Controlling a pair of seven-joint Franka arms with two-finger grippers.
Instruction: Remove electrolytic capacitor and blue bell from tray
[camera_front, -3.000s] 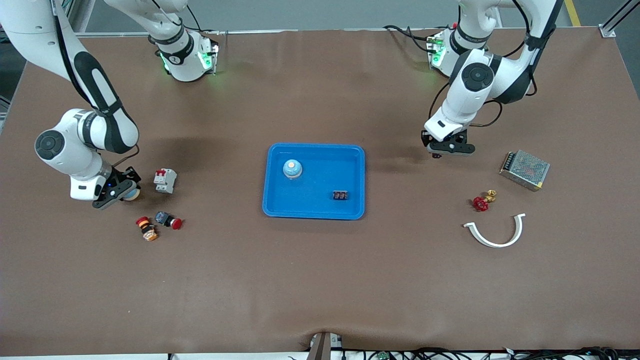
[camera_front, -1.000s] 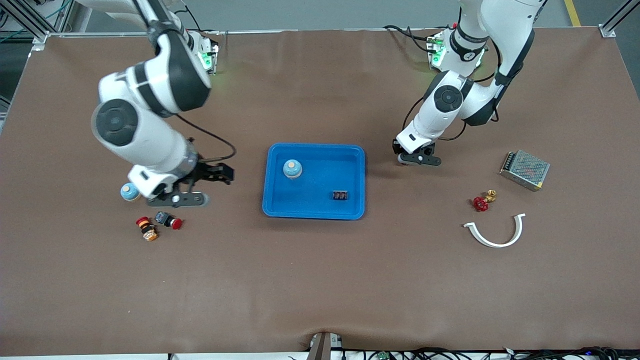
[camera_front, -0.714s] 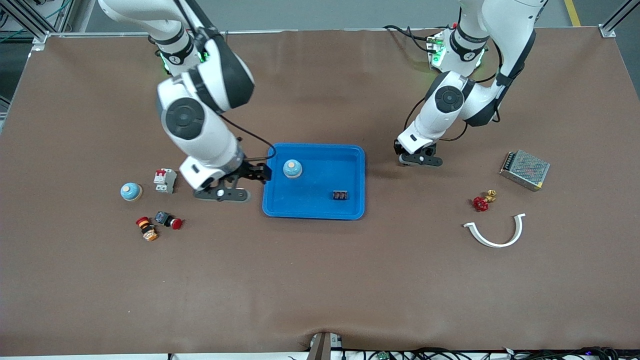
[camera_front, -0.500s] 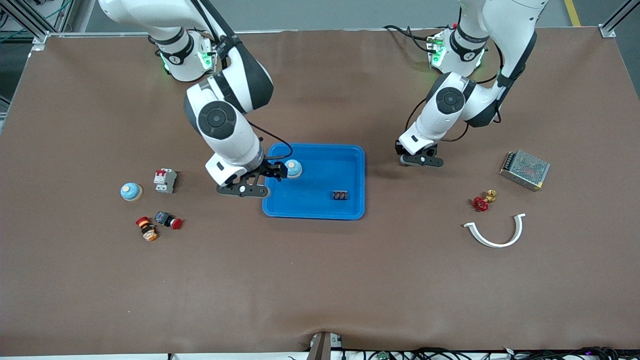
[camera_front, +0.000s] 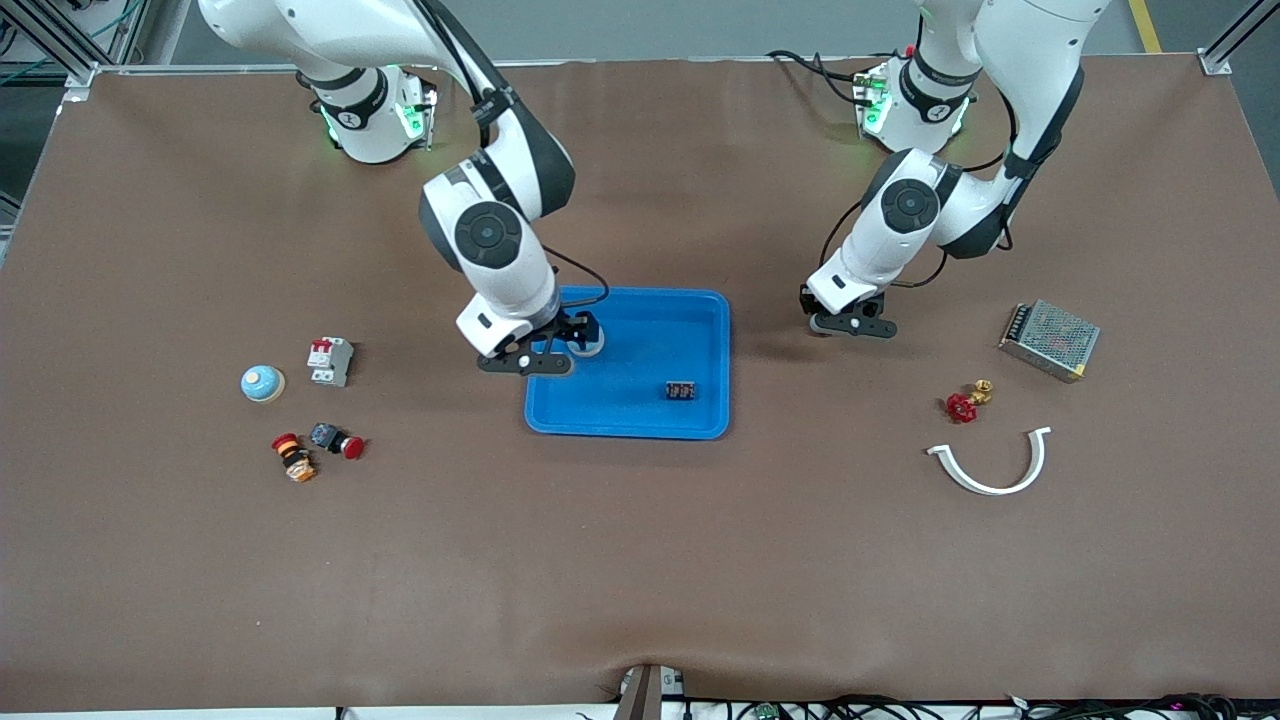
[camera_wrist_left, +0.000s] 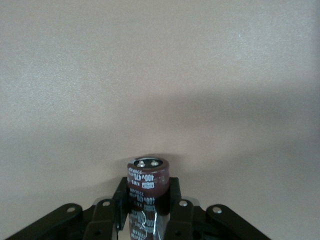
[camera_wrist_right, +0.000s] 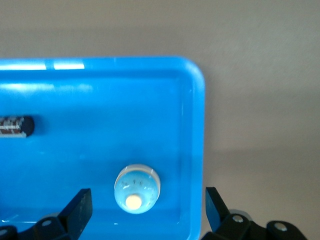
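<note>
The right gripper (camera_front: 572, 345) hangs spread wide over the blue bell (camera_wrist_right: 137, 189) in the tray (camera_front: 690, 330), ready to descend. The left gripper (camera_front: 852, 322), over bare table beside the tray, clamps the electrolytic capacitor (camera_wrist_left: 146, 192), probably for set-down.

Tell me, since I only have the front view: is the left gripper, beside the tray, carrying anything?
Observer: Yes. The left wrist view shows the left gripper shut on a dark red electrolytic capacitor, over bare table.
Operator: Has the right gripper got the bell?
Observer: Not yet. In the right wrist view the right gripper has its fingers open on either side of the blue bell, not touching it. The bell sits in the tray, near a corner.
</note>
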